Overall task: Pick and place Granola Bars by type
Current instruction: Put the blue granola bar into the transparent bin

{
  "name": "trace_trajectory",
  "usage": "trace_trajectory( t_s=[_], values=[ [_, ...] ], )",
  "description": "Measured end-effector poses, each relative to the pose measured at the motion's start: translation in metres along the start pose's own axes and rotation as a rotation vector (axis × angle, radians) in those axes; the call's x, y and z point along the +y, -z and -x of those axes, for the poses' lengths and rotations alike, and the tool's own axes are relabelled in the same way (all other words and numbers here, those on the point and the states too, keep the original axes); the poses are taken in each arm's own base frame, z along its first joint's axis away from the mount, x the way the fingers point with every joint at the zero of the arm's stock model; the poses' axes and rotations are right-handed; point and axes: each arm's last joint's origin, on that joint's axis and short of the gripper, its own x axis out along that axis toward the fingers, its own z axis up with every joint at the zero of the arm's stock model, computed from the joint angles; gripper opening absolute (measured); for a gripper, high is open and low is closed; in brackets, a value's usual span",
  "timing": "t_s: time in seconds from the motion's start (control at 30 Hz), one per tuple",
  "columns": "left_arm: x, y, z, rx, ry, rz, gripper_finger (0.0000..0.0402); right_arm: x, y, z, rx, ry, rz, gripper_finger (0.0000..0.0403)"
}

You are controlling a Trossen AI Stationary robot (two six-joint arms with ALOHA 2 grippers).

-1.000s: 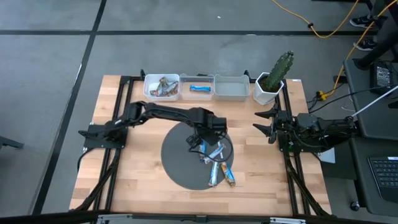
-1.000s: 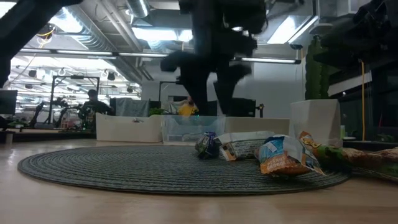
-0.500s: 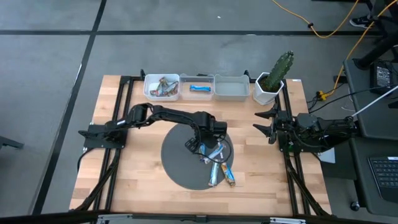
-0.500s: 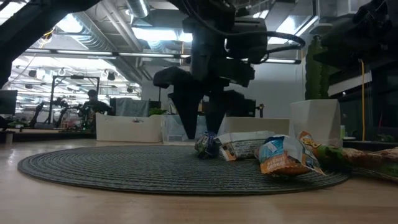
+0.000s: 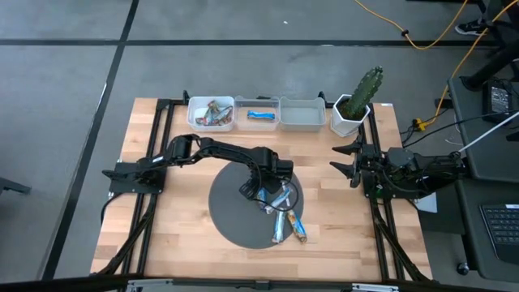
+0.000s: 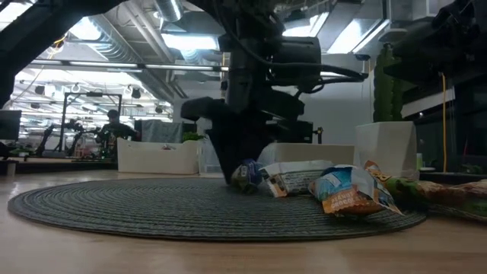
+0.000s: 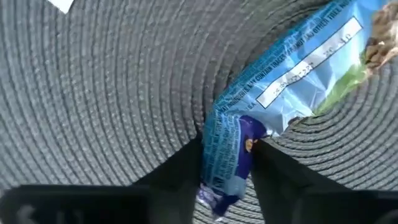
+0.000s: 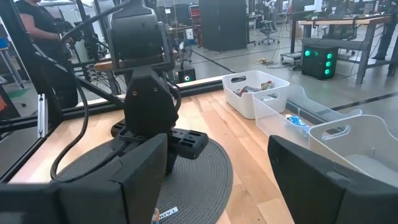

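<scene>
On the round grey mat (image 5: 231,215) lies a small heap of granola bars (image 5: 285,217): blue, silver and orange-brown wrappers. My left gripper (image 5: 261,188) points straight down at the heap's far left end and is shut on a blue bar (image 7: 280,68), low over the mat (image 6: 114,205). The bar's other end is partly silver-green. My right gripper (image 5: 340,161) waits open at the table's right side, pointing level toward the mat. My left gripper pinches the blue bar's narrow end (image 7: 227,146) between its two fingers, one on each long side. The fingers (image 6: 228,156) come from above, pointing down, and stand across the bar. The bar still lies flat on the mat.
Three white bins stand along the far edge: the left one (image 5: 212,113) holds brownish bars, the middle one (image 5: 260,115) a blue bar, and the right one (image 5: 302,113) shows no bars. A potted cactus (image 5: 354,105) stands at the far right. Bare wood lies left of the mat.
My left gripper has sunk toward the mat, rolling a little, and its fingers have come together around the end of the blue bar. The bar's end has shifted slightly toward the left in the low view; the rest of the heap has stayed put.
</scene>
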Motion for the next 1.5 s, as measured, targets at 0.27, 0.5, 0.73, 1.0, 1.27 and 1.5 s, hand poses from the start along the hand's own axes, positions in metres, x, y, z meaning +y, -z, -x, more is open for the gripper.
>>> trace_trajectory(
  t_s=[0.27,0.5,0.73,1.0,1.27,1.5],
  values=[
    [-0.004,0.007,0.046,0.071,-0.071,0.071,0.0038,0.000,0.000,0.000,0.000,0.000,0.000,0.0280],
    [-0.018,0.028,0.163,0.001,-0.310,0.241,0.0045,0.000,0.000,0.000,0.000,0.001,0.000,0.0280],
    [-0.058,0.078,0.285,-0.346,-0.621,0.615,0.0037,0.000,0.000,0.000,0.000,0.002,0.000,0.0280],
    [-0.087,0.124,0.342,-0.555,-0.887,0.850,0.0039,0.000,0.000,0.000,0.000,0.001,0.001,0.0280],
    [-0.024,0.168,0.365,-0.674,-1.060,0.910,0.0028,0.000,0.000,0.000,0.000,0.002,0.001,0.0280],
    [0.031,0.203,0.346,-0.623,-1.005,1.014,0.0040,0.000,0.000,0.000,0.001,0.002,-0.001,0.0280]
  ],
)
